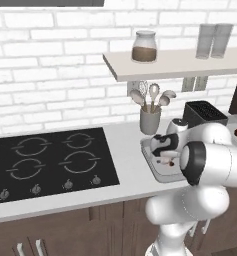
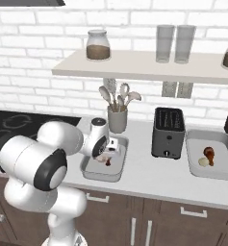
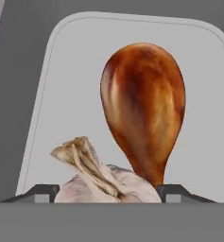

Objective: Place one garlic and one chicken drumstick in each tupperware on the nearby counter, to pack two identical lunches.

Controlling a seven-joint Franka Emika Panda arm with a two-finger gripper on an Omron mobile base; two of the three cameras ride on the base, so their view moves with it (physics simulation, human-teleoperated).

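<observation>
One garlic [image 3: 106,182], one drumstick [image 3: 142,111] — one tupperware [image 3: 61,75]

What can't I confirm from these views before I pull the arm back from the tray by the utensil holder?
- Gripper and garlic, hand view: the bulb sits between the tips, cut off by the bottom edge; held or released cannot be told.
- Near tupperware, both base views: the arm covers most of its contents.
- Far tupperware, left base view: partly hidden by the arm and cut by the right edge; the right base view shows its drumstick and second garlic.
</observation>
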